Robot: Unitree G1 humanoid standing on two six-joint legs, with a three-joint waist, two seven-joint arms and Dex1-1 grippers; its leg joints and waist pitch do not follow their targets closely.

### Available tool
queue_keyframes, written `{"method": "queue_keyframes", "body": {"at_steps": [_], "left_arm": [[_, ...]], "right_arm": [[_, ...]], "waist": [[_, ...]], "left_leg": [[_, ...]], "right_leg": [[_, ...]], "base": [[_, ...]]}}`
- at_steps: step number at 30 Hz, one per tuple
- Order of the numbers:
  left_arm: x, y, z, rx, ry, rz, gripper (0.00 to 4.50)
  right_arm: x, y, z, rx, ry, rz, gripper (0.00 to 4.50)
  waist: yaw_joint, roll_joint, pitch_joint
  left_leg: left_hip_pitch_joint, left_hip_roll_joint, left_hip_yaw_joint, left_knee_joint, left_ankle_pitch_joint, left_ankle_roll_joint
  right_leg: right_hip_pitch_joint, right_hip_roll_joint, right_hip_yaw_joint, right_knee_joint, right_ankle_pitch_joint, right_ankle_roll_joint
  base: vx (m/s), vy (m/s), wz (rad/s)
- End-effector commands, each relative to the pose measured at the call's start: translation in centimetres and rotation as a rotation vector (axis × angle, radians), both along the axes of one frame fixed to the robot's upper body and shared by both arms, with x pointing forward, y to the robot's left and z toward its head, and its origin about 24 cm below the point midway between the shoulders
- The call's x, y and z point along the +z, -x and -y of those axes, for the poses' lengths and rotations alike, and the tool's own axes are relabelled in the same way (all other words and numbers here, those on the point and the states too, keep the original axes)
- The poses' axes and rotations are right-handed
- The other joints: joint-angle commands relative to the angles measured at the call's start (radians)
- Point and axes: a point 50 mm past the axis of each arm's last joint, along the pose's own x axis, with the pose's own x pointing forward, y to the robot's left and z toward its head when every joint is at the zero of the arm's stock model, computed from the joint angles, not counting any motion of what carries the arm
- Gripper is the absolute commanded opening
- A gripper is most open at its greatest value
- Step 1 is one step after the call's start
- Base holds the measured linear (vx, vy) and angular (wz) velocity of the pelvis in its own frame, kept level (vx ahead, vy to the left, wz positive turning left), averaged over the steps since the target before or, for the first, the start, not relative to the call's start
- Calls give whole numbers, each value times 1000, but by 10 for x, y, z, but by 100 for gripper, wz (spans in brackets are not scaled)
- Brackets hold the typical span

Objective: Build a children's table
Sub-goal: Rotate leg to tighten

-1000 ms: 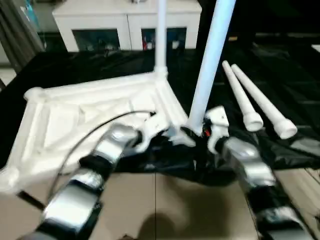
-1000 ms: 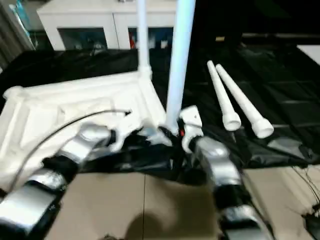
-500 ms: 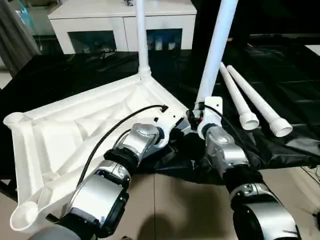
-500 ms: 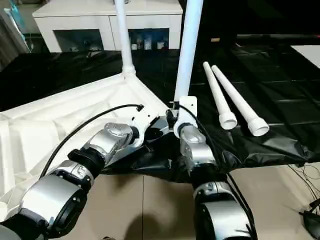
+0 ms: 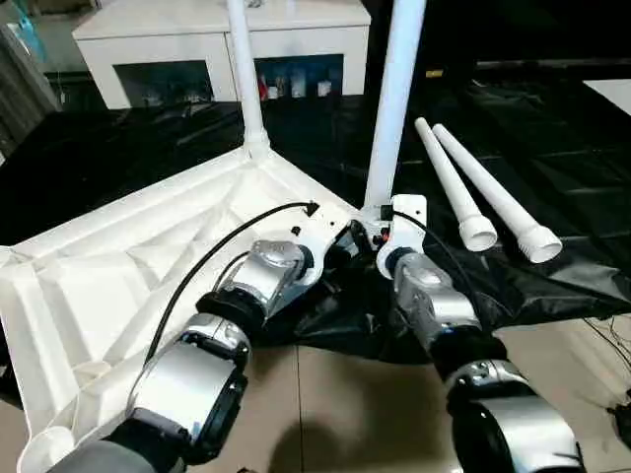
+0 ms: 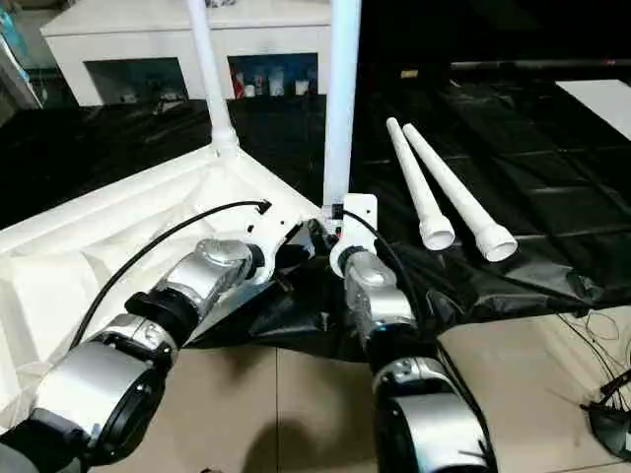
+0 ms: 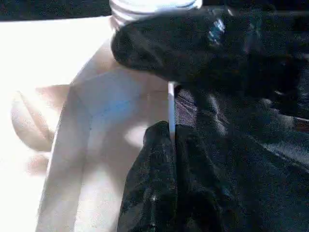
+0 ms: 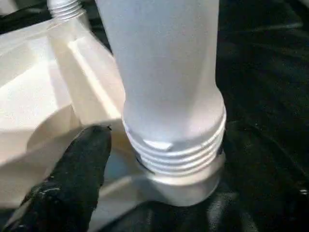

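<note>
The white table top (image 5: 148, 266) lay upside down on a black sheet (image 5: 552, 197), ribbed underside up, and serves here as the landmark. At its far corner one leg (image 5: 244, 74) stood upright in its socket. At the corner nearest the robot a second leg (image 5: 394, 99) stood upright, its threaded end seated in the round socket, as the right wrist view showed (image 8: 169, 145). The right gripper (image 5: 380, 229) sat at the base of this leg with one black finger (image 8: 72, 179) just beside the threads and not touching them; whether its fingers stood wide or narrow could not be told. The left gripper (image 5: 340, 241) was closed to a narrow gap at the top's edge by that same corner, holding that thin edge between its fingers. Two loose legs (image 5: 483, 187) lay side by side on the sheet, well apart from the top on its right. Beyond the top stood a white cabinet (image 5: 217, 39).
</note>
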Motion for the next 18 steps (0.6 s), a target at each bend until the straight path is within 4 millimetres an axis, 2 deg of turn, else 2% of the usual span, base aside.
{"method": "queue_keyframes", "body": {"at_steps": [1, 3, 7, 8, 9, 11, 12, 14, 15, 17, 18], "left_arm": [[-5, 3, -12, -51, -22, 22, 0], [-7, 5, -18, -79, -18, 24, 0], [-6, 8, -26, -149, -18, 42, 0], [-5, 10, -28, -191, -14, 58, 0], [-4, 11, -29, -219, -12, 67, 0], [-1, 16, -31, -294, 10, 68, 0], [1, 20, -33, -352, 23, 62, 0], [2, 24, -36, -411, 25, 53, 0], [3, 27, -37, -445, 19, 46, 0], [3, 28, -39, -468, 15, 41, 0], [4, 31, -40, -493, 20, 34, 0]], "right_arm": [[5, 3, 8, 79, 36, 63, 423], [9, 6, 16, 130, 62, 107, 434], [13, 13, 33, 194, 113, 165, 447], [14, 16, 37, 231, 111, 172, 447], [15, 18, 40, 258, 107, 175, 447], [16, 25, 44, 351, 98, 179, 447], [15, 33, 44, 449, 90, 169, 447], [15, 42, 44, 557, 86, 161, 447], [14, 48, 44, 625, 79, 148, 447], [14, 52, 44, 675, 76, 139, 447], [13, 56, 44, 727, 87, 135, 447]], "waist": [[7, -16, -61], [10, -19, -62], [9, -20, -61], [10, -15, -61], [10, -18, -59], [11, -14, -60], [13, -16, -59], [17, -14, -62], [21, -9, -60], [28, -9, -60], [30, -10, -59]], "left_leg": [[15, 15, -5, -65, -196, 69], [15, 15, -2, -61, -170, 90], [14, 16, -2, -60, -174, 96], [18, 17, -2, -61, -178, 96], [15, 19, -3, -63, -186, 101], [19, 19, -2, -63, -192, 104], [16, 22, -2, -63, -192, 111], [17, 23, -1, -59, -173, 118], [18, 24, 0, -61, -181, 117], [20, 28, 0, -61, -194, 114], [22, 28, 2, -64, -209, 100]], "right_leg": [[45, -49, 26, -75, -50, -240], [47, -47, 26, -72, -21, -242], [47, -47, 27, -74, -46, -243], [44, -46, 27, -74, -52, -247], [47, -46, 27, -75, -57, -246], [44, -45, 27, -76, -57, -252], [47, -46, 28, -74, -48, -254], [44, -44, 29, -69, -15, -264], [42, -42, 27, -69, -18, -268], [41, -43, 28, -67, -24, -268], [37, -43, 28, -69, -48, -270]], "base": [[0, 0, 0], [0, 0, 0], [0, 0, 0], [0, 0, 0], [0, 0, 0], [0, 0, 0], [0, 0, 0], [0, 0, 0], [0, 0, 0], [0, 0, 0], [0, 0, 0]]}}
